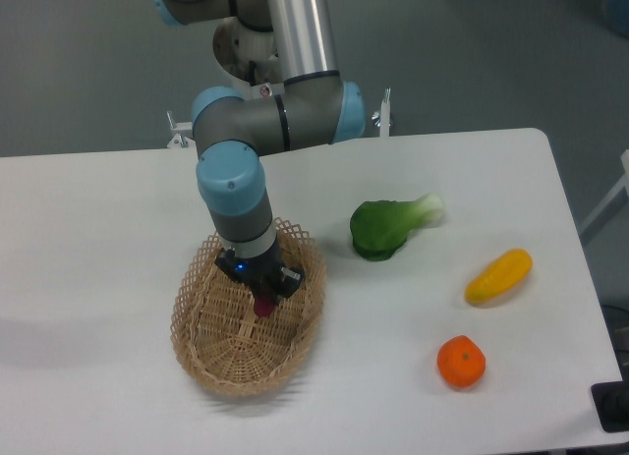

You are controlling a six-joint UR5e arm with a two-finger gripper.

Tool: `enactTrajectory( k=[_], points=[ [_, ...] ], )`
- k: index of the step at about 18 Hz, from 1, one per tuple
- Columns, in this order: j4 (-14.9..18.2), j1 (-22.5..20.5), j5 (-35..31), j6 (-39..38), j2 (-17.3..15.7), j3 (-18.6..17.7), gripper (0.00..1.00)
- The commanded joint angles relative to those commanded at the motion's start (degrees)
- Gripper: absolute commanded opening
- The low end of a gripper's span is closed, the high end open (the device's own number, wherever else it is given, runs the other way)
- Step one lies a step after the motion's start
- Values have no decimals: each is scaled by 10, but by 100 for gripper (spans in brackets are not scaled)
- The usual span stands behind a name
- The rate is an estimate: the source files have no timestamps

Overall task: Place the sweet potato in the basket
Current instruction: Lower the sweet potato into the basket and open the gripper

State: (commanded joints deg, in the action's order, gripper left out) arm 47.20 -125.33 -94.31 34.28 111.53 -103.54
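Note:
The tan wicker basket (214, 362) with a lacy rim sits on the white table at the front left. My gripper (263, 300) hangs over the inside of the basket, pointing down. It is shut on the sweet potato (264, 306), a small reddish-purple piece that shows just below the fingers, over the basket's floor. Most of the sweet potato is hidden by the gripper. I cannot tell whether it touches the basket floor.
A green leafy vegetable (388, 226) lies right of the basket. A yellow oblong vegetable (498, 276) and a round orange fruit (461, 363) lie at the right. The table's right edge is close to them.

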Motion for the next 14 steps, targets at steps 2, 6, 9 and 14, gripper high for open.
enactTrajectory(
  k=[2,6,9,14],
  points=[
    [-1,0,-1,0,0,1,58],
    [-1,-2,-1,2,-7,13,100],
    [3,-13,-1,2,-11,51,100],
    [14,-79,-1,81,-21,109,100]
  ],
)
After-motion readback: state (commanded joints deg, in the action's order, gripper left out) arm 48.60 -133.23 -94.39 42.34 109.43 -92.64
